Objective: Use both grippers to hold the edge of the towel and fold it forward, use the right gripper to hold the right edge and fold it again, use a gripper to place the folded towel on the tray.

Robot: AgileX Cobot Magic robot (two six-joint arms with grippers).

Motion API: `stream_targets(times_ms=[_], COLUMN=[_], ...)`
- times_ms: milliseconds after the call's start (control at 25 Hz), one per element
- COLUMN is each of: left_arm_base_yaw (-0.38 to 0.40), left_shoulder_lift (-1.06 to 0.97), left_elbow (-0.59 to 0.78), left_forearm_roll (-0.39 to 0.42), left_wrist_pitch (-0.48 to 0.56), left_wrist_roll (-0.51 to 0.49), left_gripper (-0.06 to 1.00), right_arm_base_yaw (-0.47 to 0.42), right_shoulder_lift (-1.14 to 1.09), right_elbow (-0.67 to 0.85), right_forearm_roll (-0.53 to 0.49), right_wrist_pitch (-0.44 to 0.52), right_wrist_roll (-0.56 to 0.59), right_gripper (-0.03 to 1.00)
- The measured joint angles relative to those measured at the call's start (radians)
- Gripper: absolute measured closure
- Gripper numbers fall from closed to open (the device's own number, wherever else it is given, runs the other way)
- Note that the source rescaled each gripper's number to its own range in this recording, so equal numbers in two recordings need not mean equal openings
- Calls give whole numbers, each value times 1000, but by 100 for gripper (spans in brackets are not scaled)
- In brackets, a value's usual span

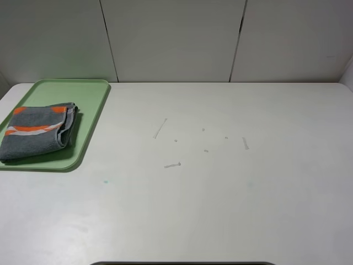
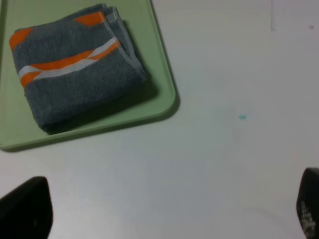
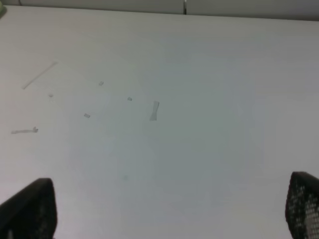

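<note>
The folded towel (image 1: 37, 132) lies on the green tray (image 1: 91, 110) at the tabletop's (image 1: 220, 193) far left corner. Both the left claw (image 2: 164, 209) and right claw (image 3: 164, 209) stand wide apart, holding nothing. The placing step looks finished, so nothing further seems called for beyond keeping the arms clear.

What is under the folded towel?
The green tray lies under the towel, and the white table is under that. The tray's middle is covered, so anything hidden there cannot be seen.

Right gripper (image 3: 172, 211) over bare table (image 3: 209, 74)
Fingertips (image 3: 30, 209) spread wide, empty; small scuff marks (image 3: 154, 110) toward ten o'clock.
</note>
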Motion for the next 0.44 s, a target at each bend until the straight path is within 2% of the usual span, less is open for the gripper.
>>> stream_targets(times_ms=[440], left_arm_base_yaw=[0], left_shoulder_lift=[0], left_elbow=[0], left_forearm_roll=[0], left_wrist_pitch=[0], left_wrist_roll=[0], left_gripper=[-4], right_arm_base_yaw=[0], right_shoulder_lift=[0], right_elbow=[0], right_forearm_roll=[1], right_wrist_pitch=[0], right_wrist_roll=[0], right_gripper=[-3])
